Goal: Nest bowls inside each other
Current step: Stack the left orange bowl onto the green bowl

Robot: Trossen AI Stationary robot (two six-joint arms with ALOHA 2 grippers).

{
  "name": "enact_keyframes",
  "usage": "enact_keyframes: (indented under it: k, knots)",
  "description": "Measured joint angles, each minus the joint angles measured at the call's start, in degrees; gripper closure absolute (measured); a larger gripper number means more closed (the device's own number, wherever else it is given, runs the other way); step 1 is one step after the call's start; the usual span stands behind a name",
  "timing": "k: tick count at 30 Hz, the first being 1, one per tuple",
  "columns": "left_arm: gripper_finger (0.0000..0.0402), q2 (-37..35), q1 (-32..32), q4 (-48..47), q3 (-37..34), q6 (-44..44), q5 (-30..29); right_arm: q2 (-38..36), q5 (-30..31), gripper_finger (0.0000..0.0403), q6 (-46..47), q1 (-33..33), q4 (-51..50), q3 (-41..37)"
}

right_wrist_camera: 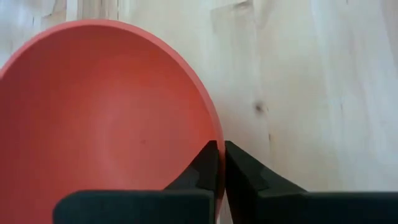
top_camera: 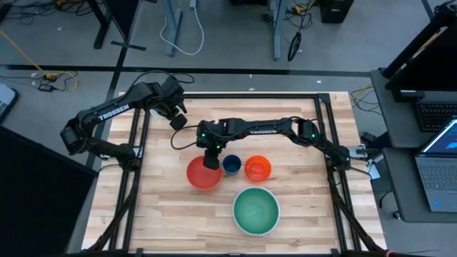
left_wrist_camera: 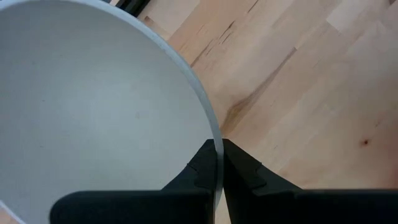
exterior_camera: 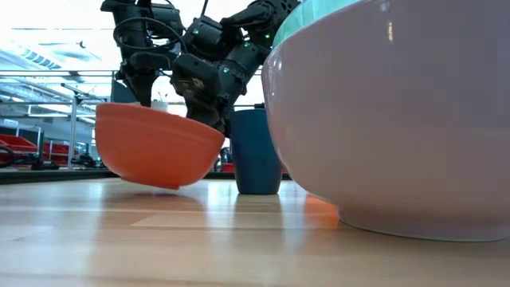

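Note:
A red bowl (top_camera: 203,173) sits tilted at the table's middle, with my right gripper (top_camera: 212,161) shut on its rim. Right of it a small dark blue bowl (top_camera: 231,165) and an orange bowl (top_camera: 258,168) stand on their bases. Nearer the front edge, a green bowl (top_camera: 255,208) sits inside a large white bowl (exterior_camera: 390,135). At the far left my left gripper (top_camera: 178,120) is shut on a white bowl (left_wrist_camera: 93,112), which barely shows in the high view. My left gripper holds the white bowl by its rim (left_wrist_camera: 214,134), one finger inside the bowl and one outside. The fingers point steeply down. The bowl is held up above the table top. My right gripper holds the red bowl by its rim (right_wrist_camera: 215,129) on the side toward the blue bowl, one finger inside and one outside. The fingers slant down from the table's right. The bowl is tilted (exterior_camera: 155,143), its underside low at the table.
Black frame rails (top_camera: 136,164) run along the table's left and right sides. A side desk with a laptop (top_camera: 439,164) stands beyond the right edge. Bare wood (top_camera: 164,221) lies at the near left, in front of the red bowl.

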Motion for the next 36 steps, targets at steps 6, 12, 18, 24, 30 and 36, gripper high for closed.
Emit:
enact_keyframes:
  k: [6,12,18,24,30,36]
  knots:
    - [0.0402,0.0,0.0,0.0,0.0,0.0,0.0,0.1,0.0,0.0402,-0.9,0.2,-4.0,3.3]
    - [0.0402,-0.6,0.0,-0.2,0.0,1.2,0.0,0.1,0.2,0.0403,-3.3,0.2,-13.4,13.4]
    - [0.0402,-2.4,0.1,-0.5,0.0,1.5,0.0,-2.5,1.9,0.0403,-5.5,0.6,-23.3,17.1]
    - [0.0402,-4.2,0.2,-2.2,0.0,1.8,0.0,-7.1,2.4,0.0403,-6.4,2.0,-30.6,17.7]
    - [0.0402,-5.4,0.2,-2.8,0.0,1.8,0.0,-11.7,4.6,0.0403,-4.5,3.8,-31.7,17.7]
    - [0.0402,-6.1,0.2,-4.2,0.7,1.6,0.0,-15.2,5.2,0.0403,-0.8,7.0,-34.1,17.8]
